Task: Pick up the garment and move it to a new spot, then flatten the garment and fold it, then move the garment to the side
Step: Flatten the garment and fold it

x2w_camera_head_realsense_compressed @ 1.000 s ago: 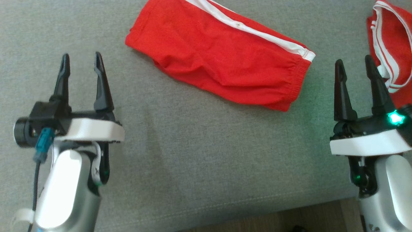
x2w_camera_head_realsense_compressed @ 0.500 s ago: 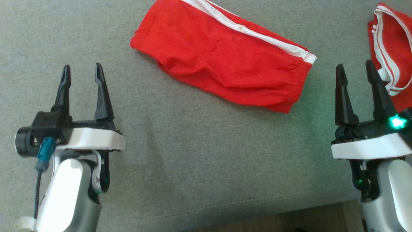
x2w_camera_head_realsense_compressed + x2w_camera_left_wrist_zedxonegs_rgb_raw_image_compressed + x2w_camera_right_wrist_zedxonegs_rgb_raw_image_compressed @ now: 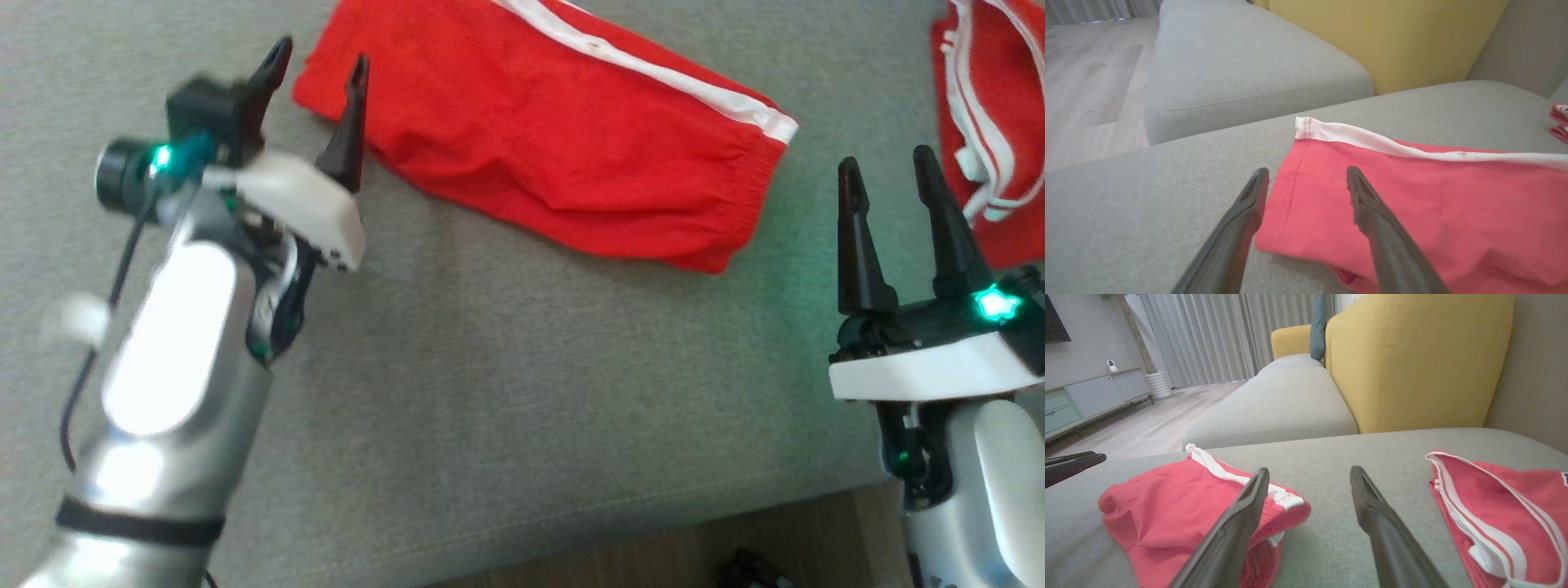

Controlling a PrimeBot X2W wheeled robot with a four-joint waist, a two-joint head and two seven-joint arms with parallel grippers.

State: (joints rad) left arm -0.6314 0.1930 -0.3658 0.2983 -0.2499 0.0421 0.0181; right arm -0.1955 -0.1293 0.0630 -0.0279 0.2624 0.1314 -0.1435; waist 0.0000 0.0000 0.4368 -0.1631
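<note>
Well, doubled shorts (image 3: 555,139) top centre; left end effector (image 3: 320,51) gapes empty at their corner, right end effector (image 3: 886,157) open, empty; pickup or side-move stage.

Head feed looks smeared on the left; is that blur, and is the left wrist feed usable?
Head view: left gripper and forearm motion-blurred; right gripper crisp, its green light tinting the sofa cushion. Left wrist view: red garment sharp, evenly lit.

Free: bare grey seat (image 3: 506,392) on the robot's side of the red shorts (image 3: 555,139) | Gap: seat strip between shorts and the garment (image 3: 992,122) to their right | Blocked: yellow backrest (image 3: 1412,363) beyond shorts
</note>
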